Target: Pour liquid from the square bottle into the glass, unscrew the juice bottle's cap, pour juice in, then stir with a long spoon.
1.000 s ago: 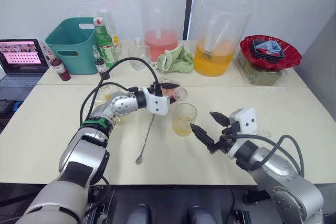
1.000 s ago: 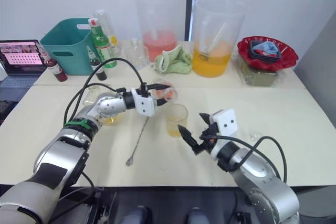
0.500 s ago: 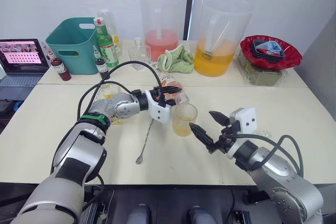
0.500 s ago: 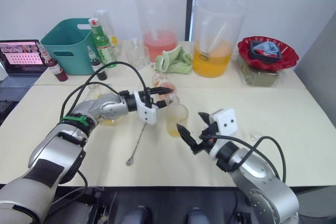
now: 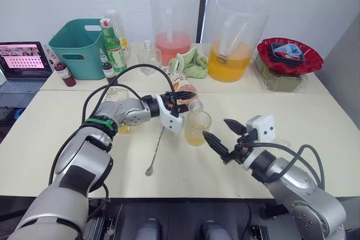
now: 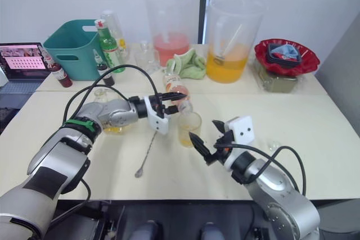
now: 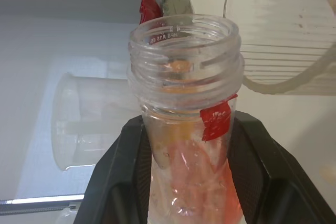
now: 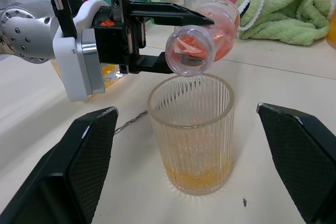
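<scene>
A pale cream table (image 5: 50,139) carries the glass (image 5: 198,127) near its middle, with the long spoon (image 5: 156,150) lying flat just to its left. A second table (image 5: 320,85) sits behind — on it, from left: a laptop (image 5: 22,63), a teal basket (image 5: 79,46), bottles, a large pitcher (image 5: 233,37), a green cloth (image 5: 190,63), another large pitcher, a red bowl (image 5: 289,54).

A slim clear plastic juice bottle (image 5: 183,91) with pale pink liquid is clamped in the left hand (image 5: 181,97) and tilted, its open mouth held just above the rim of the small ribbed clear glass (image 5: 197,127). A little yellow-orange liquid is seen at the bottom of the glass. The right hand (image 5: 220,136) is held just beside the glass, its black fingers spread. A long thin silver spoon (image 5: 156,148) is laid on the cream tabletop (image 5: 50,139) near the glass.
</scene>
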